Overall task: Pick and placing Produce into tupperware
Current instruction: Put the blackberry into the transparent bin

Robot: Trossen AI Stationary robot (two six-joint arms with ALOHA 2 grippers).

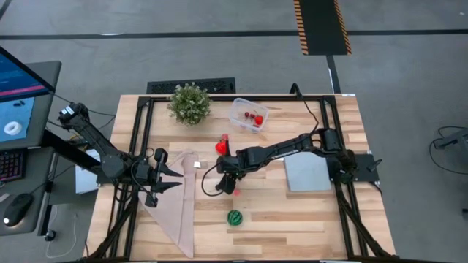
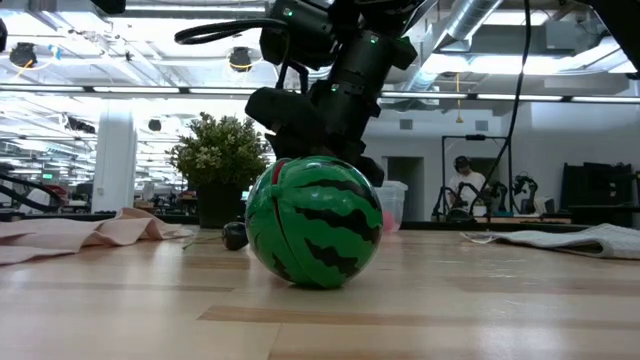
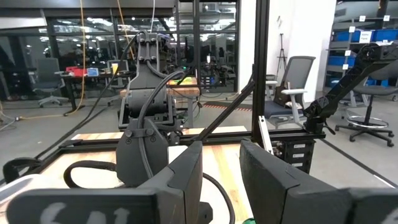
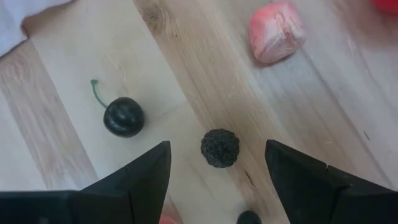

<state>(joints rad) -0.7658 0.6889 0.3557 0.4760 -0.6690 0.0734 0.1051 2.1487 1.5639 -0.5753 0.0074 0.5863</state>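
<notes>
My right gripper (image 4: 217,149) is open and points down over the middle of the table (image 1: 228,175). Its fingers stand on either side of a small dark blackberry (image 4: 220,148) without touching it. A dark cherry (image 4: 124,116) and a pink piece (image 4: 277,31) lie on the wood close by. Red pieces (image 1: 221,146) lie just beyond the gripper. The green striped ball (image 1: 234,217) rests on the table nearer the front. The clear tub (image 1: 248,115) stands at the back with red pieces in it. My left gripper (image 1: 175,177) is open and empty at the left.
A potted plant (image 1: 189,102) stands at the back, left of the tub. A pink cloth (image 1: 175,208) lies under and in front of my left gripper. A grey-blue sheet (image 1: 307,174) lies at the right. The black frame rails run along the table's sides.
</notes>
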